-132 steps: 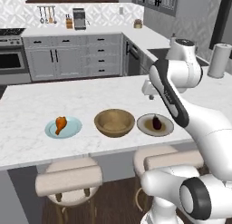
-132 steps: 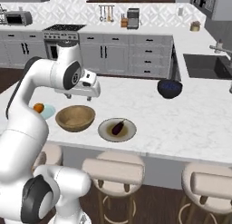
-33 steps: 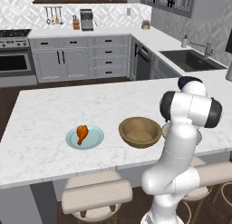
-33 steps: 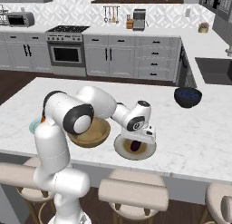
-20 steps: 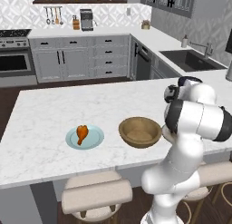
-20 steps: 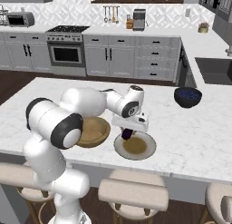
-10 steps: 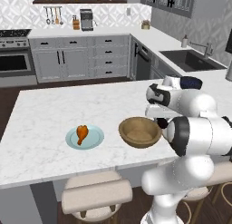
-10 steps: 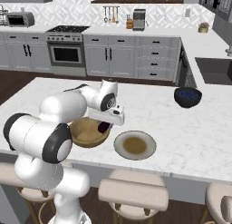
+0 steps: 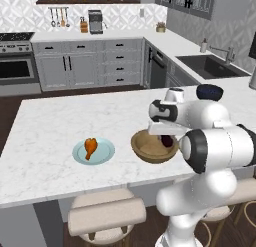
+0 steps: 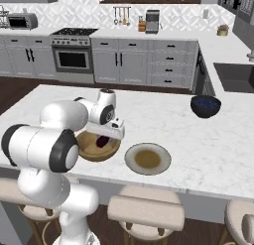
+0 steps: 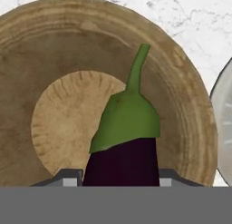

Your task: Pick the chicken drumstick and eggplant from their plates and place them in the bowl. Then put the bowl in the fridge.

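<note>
Gripper (image 10: 104,139) clamped on eggplant (image 11: 123,150), held over wooden bowl (image 9: 150,148), green cap + stem pointing fwd in hand view. Bowl sits nr front edge of island counter (image 9: 55,121), betw blue plate (image 9: 102,154) w/ drumstick (image 9: 90,146) & beige plate (image 10: 148,158). Dark blue bowl (image 10: 205,105) twd far edge.

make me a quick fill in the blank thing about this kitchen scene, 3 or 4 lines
1. The claw holds the eggplant above the wooden ____.
2. The chicken drumstick lies on the light-____ plate.
3. The beige plate beside the bowl carries ____ food.
4. A dark blue bowl sits on the counter near the ____.

Missing words: bowl; blue; no; sink
</note>
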